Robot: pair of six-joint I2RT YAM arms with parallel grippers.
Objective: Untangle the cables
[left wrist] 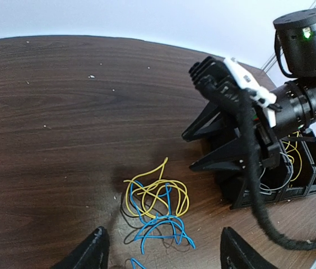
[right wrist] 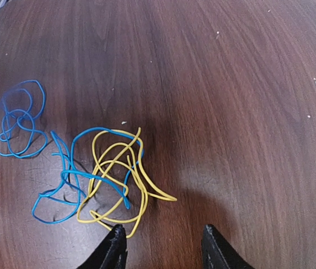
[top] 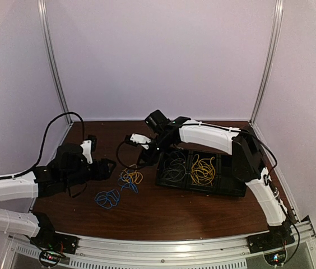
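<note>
Now, am hovering right gripper (right wrist: pixel 163 230), jaws apart, grasping nothing, just beside cable tangle (right wrist: pixel 110 174); tangle is lying ahead-left, stretching sideways across approach.

The cables (right wrist: pixel 110 174) are yellow and blue, the wood-grained table (right wrist: pixel 231 84) dark brown.

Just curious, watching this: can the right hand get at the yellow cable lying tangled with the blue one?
Probably yes. The right hand hovers open and empty beside the yellow cable, bare table between them; the interwoven blue cable may come along.
</note>
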